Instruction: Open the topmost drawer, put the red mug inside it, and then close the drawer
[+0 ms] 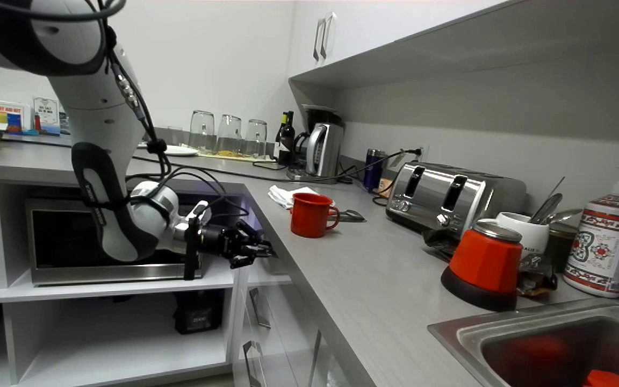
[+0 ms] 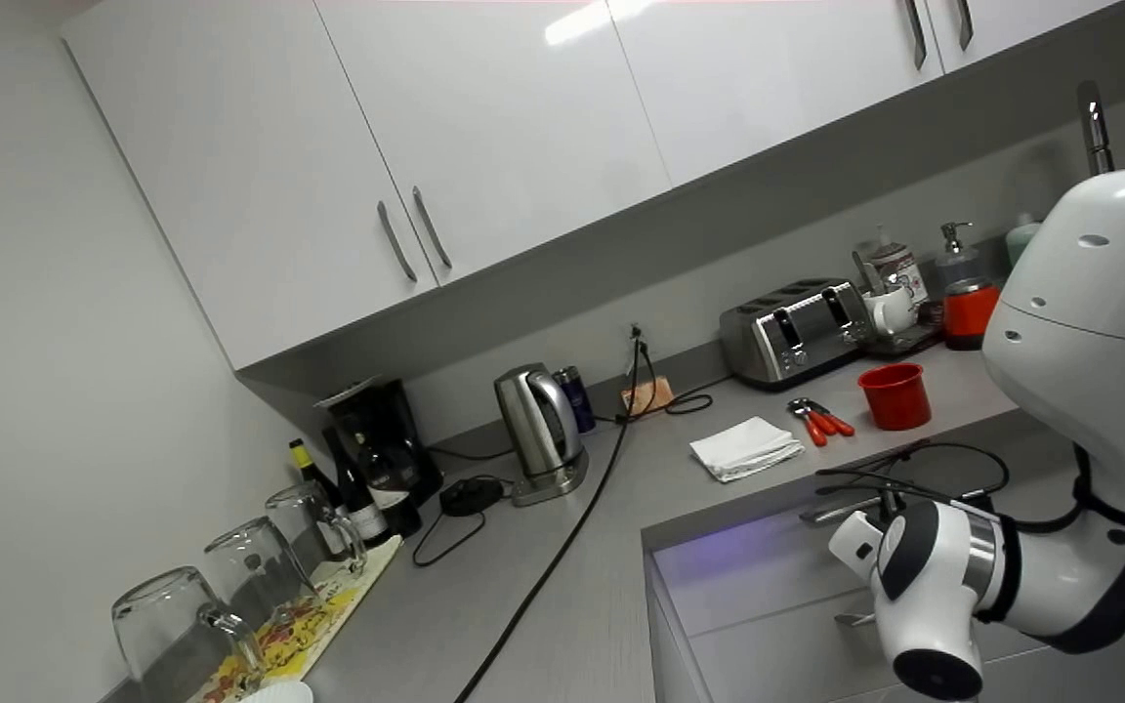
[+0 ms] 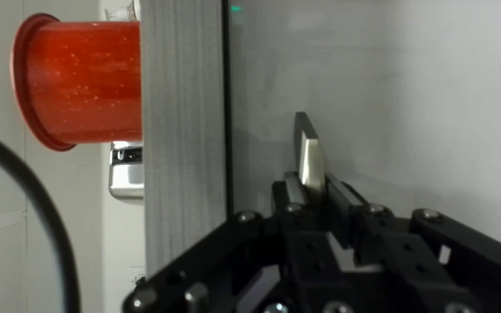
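Black claw (image 3: 315, 189), almost closed, grips the metal handle (image 3: 311, 161) of the topmost drawer (image 3: 381, 104).

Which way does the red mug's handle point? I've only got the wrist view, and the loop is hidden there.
Observer: In an exterior view, the loop handle of the red mug is on the side away from the front edge of the counter.
Operator: Anything lying next to the mug?
Observer: A red-handled tool, between it and a folded white cloth.
Operator: And under the top drawer?
Observer: Another white front with its own metal handle.
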Action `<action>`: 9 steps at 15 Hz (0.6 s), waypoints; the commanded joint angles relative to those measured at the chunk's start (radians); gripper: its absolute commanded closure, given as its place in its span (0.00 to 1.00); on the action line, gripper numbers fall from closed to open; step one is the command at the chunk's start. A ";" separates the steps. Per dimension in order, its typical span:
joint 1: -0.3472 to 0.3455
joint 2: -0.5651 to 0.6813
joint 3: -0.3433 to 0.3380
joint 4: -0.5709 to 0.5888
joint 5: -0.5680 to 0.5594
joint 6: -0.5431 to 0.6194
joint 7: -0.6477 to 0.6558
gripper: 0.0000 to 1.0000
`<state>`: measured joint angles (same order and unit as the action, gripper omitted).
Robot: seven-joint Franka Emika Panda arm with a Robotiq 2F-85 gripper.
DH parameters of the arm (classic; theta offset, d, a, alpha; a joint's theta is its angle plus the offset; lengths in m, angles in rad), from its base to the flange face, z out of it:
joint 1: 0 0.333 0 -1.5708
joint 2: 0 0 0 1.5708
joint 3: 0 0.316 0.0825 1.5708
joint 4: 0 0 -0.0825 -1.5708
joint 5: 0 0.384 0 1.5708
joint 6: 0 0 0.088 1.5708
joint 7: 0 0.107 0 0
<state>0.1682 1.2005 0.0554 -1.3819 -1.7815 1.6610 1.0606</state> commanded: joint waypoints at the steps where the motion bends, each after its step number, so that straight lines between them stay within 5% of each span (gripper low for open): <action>1: 0.065 -0.045 0.001 -0.127 -0.064 0.008 0.044 0.96; 9: 0.073 -0.162 0.045 -0.358 -0.187 0.016 0.138 0.96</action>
<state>0.1823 1.1144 0.0567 -1.5840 -1.9156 1.6732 1.1690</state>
